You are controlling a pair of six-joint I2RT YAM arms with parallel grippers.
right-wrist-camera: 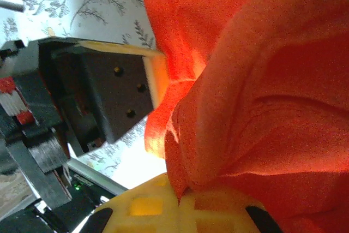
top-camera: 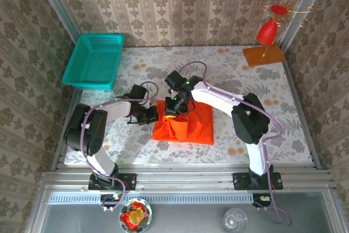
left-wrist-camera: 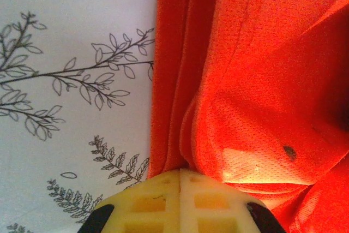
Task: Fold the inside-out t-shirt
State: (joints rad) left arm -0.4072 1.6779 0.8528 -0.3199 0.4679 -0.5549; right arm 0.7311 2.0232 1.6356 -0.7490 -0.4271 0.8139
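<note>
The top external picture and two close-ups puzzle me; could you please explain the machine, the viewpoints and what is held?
Two robot arms are bolted at the near edge of a flowered table. The wide picture looks down from above and behind them; the close-ups come from a camera on each wrist, its yellow fingers at the bottom. An orange t-shirt lies bunched mid-table. The left gripper and right gripper are both pinched shut on its left part. A teal basket and a red ornament stand at the far corners.
</note>
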